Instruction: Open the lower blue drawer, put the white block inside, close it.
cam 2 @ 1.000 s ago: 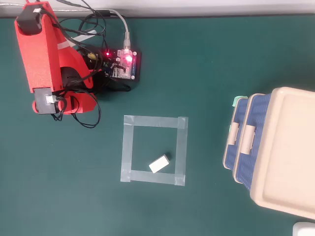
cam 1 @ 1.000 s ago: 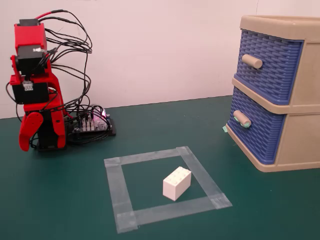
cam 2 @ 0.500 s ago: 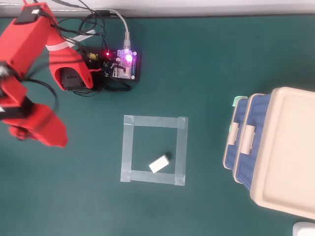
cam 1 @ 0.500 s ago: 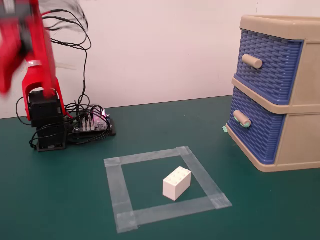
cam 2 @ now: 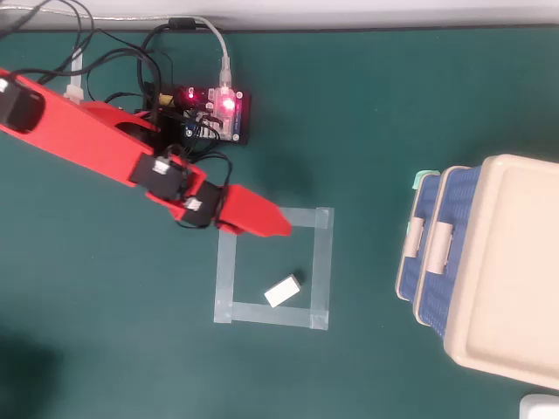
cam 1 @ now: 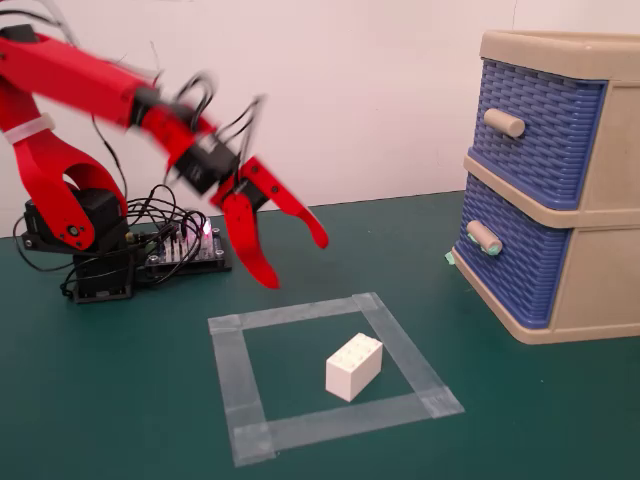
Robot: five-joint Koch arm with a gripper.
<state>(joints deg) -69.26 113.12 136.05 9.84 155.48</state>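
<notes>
At the left, the red arm reaches out over the green tabletop (cam 1: pixel 120 400), its claw (cam 1: pixel 296 262) spread wide and empty in the air above the back edge of the tape square (cam 1: pixel 330 375). The white block (cam 1: pixel 354 366) lies inside that square, toward its front edge. Far right, the lower blue drawer (cam 1: pixel 515 262) sits shut in the beige cabinet (cam 1: pixel 600 270).
</notes>
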